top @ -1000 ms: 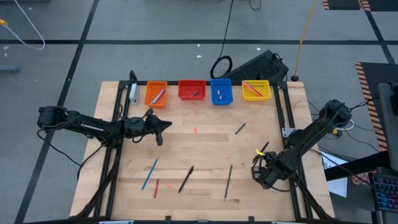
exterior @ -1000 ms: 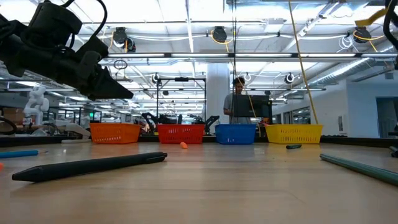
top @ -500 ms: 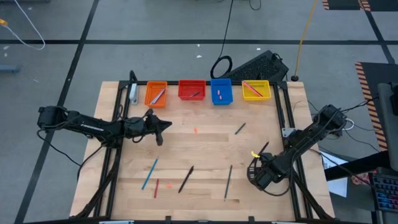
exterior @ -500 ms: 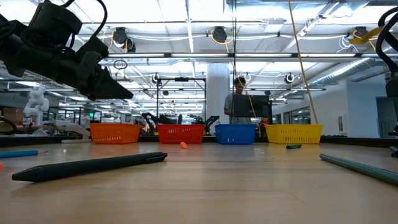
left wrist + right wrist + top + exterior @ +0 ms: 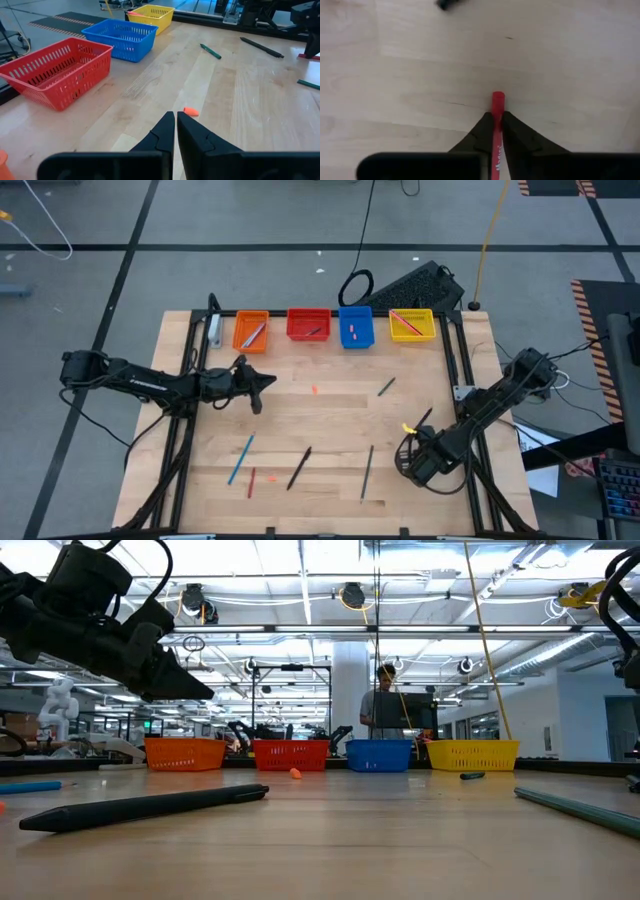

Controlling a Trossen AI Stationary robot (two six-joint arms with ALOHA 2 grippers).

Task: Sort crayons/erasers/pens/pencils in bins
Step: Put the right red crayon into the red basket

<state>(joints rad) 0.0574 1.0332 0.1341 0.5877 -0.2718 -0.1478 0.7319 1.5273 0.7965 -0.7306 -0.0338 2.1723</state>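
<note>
Right gripper [image 5: 496,131]: low over the table's right front part, fingers [image 5: 481,131] pressed tight on a red crayon [image 5: 497,107], whose tip sticks out just past the fingertips; a dark stick end [image 5: 449,4] lies on the wood well ahead of them.
Left gripper [image 5: 176,131]: above the table's left middle, fingers [image 5: 161,135] closed together with nothing between them.
Eraser [image 5: 190,111]: small orange-red bit on the wood just beyond the left fingertips, apart from them.
Bins: in a row along the far edge, well ahead of the left fingers; orange bin [image 5: 251,332], red bin [image 5: 308,313], blue bin [image 5: 355,340], yellow bin [image 5: 412,336].
Loose sticks: a green one [image 5: 386,386] far beyond the left fingertips; a light blue pen [image 5: 240,457], a short red crayon [image 5: 251,481], a black stick [image 5: 299,467] and a dark green pencil [image 5: 367,472] lie near the front edge, between the two grippers.
Table [image 5: 330,415]: light wood.
</note>
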